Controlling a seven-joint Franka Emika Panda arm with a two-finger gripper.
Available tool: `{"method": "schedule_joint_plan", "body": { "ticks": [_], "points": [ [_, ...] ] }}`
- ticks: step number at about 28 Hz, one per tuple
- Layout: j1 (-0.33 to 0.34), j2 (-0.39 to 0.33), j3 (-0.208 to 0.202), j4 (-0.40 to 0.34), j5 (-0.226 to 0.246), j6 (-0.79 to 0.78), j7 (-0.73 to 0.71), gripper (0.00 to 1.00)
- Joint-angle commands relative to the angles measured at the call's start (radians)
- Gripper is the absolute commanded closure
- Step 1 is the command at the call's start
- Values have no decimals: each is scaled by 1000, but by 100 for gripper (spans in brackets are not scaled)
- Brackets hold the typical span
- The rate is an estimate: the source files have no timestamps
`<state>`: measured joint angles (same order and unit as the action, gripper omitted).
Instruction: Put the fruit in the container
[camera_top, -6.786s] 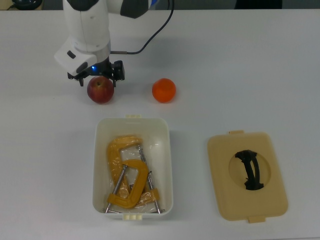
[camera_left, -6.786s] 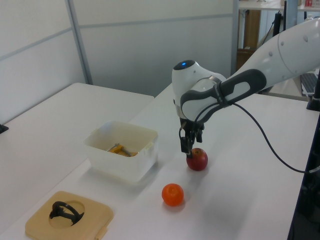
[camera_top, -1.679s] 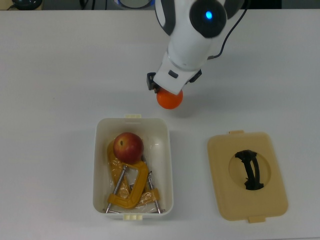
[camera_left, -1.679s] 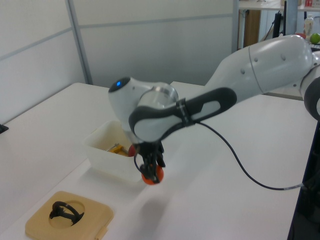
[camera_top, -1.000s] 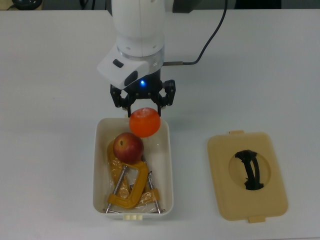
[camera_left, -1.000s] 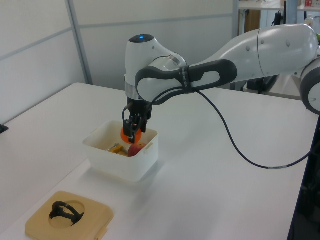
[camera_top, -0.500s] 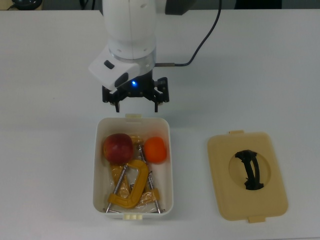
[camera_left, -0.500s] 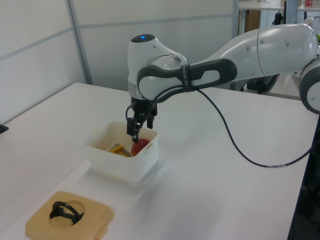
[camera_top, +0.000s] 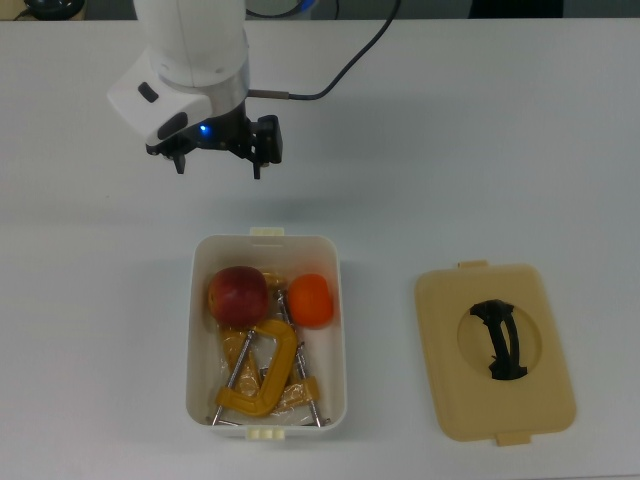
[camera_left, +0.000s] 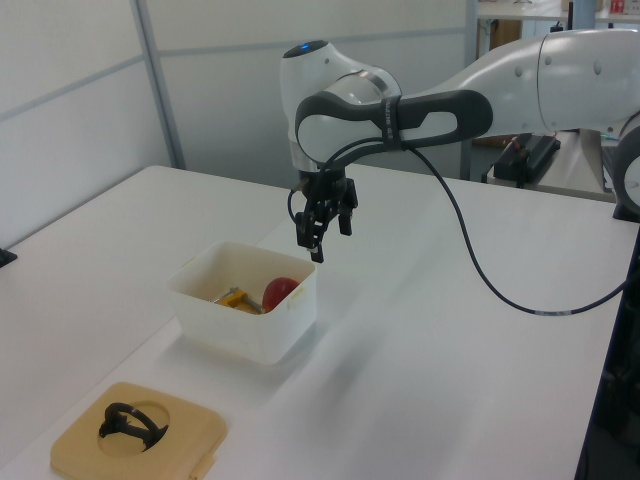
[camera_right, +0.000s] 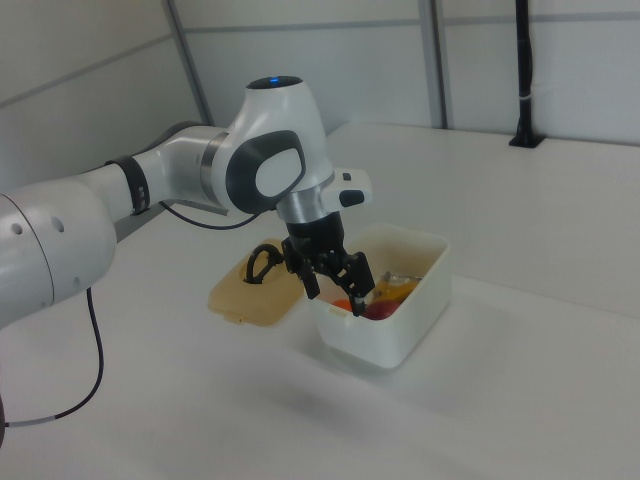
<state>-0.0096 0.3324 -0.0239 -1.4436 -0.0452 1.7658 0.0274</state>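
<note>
Two fruits lie side by side inside the container (camera_top: 337, 300), a white rectangular tub on the white desk (camera_top: 500, 140); the apple (camera_top: 238, 294) sits toward the top view's left and the orange (camera_top: 311, 299) just beside it toward the top view's right, both in the end of the tub nearest the arm; below them in the top view, yellow C-clamps (camera_top: 262, 375) fill the rest of the tub, and the apple and orange appear to rest partly on them, though the exact contact cannot be told; in the left view only the apple (camera_left: 280, 292) shows above the tub wall (camera_left: 245, 330); in the right view a patch of red and orange shows behind the hand (camera_right: 336, 289), over the tub's rim (camera_right: 390, 335); the hand (camera_top: 216, 162) hangs above bare desk, apart from the tub and toward the top view's upper left of it, its two black fingers (camera_top: 257, 160) spread wide and pointing down with nothing between them; the left view shows the hand (camera_left: 318, 240) raised clear above the tub's far rim; a flat tan lid (camera_top: 455, 380) with a black handle (camera_top: 499, 340) lies on the desk well to the top view's right of the tub, not touching it.
</note>
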Motion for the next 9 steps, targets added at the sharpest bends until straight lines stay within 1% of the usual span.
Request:
{"method": "schedule_joint_plan", "body": {
  "ticks": [1, 9],
  "points": [
    [6, -10, -13, -8, -7, -23, -21, 0],
    [5, -7, -13, -15, -7, -23, -21, 0]
  ]
}}
